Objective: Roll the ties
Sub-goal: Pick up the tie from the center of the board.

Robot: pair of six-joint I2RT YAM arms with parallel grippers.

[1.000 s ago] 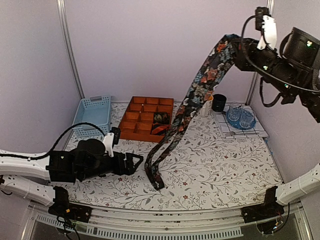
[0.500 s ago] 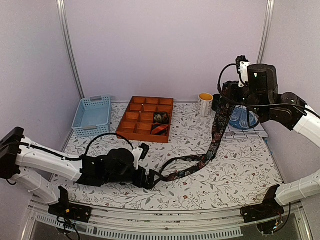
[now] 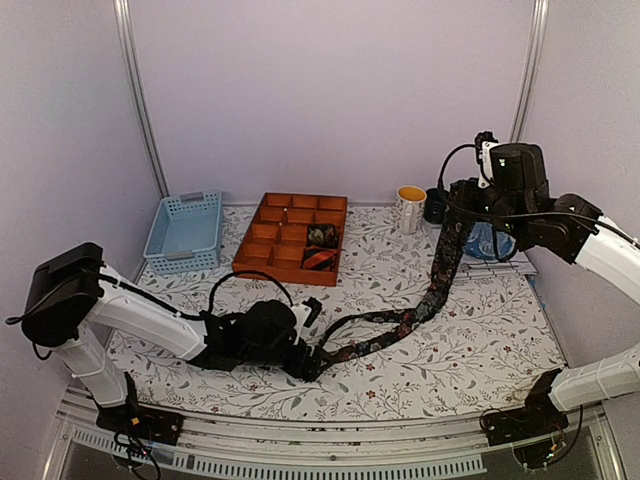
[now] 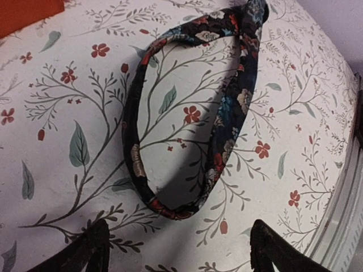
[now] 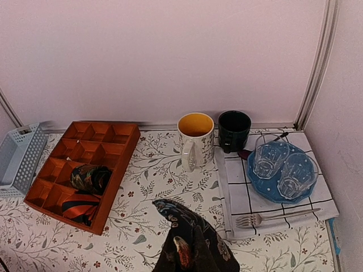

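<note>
While the floral tie [image 3: 400,325] lay strung from its looped end at 7 o'clock up to 2 o'clock, we judged the roll not yet started; the next move called for pinching that loop squarely. Left gripper [image 4: 178,249]: jaws spread wide, just short of the loop, touching nothing. Right gripper [image 3: 453,198]: pressed together on the tie's raised end.

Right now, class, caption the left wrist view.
Open left gripper poised at the floral tie loop on the patterned table.
</note>
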